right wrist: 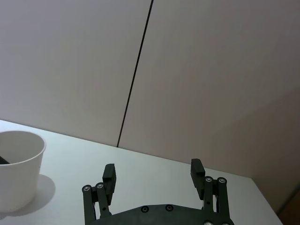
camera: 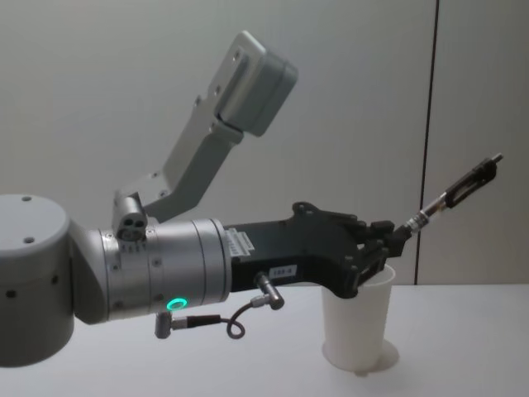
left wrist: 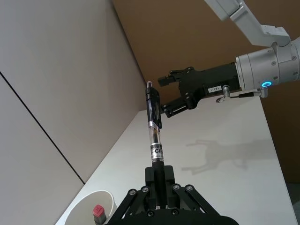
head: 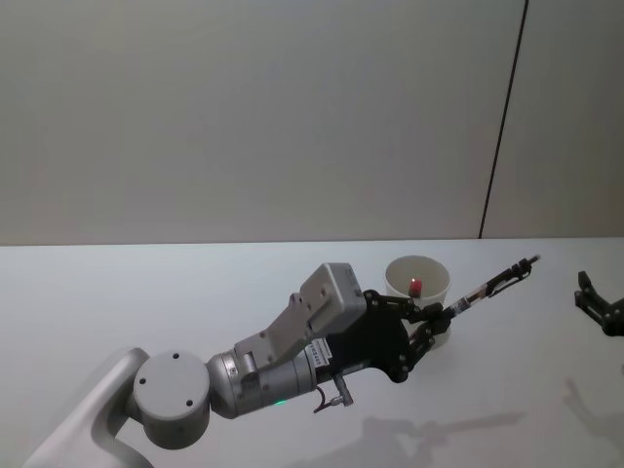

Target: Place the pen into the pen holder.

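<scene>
Left gripper (head: 450, 313) clamps one pen (head: 493, 283) near one pen holder (head: 435, 277); right gripper (right wrist: 153, 170) apart.

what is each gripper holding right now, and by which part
The left gripper holds the pen by the end opposite its clip, the rest sticking out past the jaws. The right gripper is open and holds nothing.

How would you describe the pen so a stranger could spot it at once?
On the white table stands a white paper cup, with the left gripper at its rim. The pen is clamped in that gripper, slanting upward to the robot's right. Slim, with a clear barrel and a black clip end, it is the one long thin thing in the jaws.
</scene>
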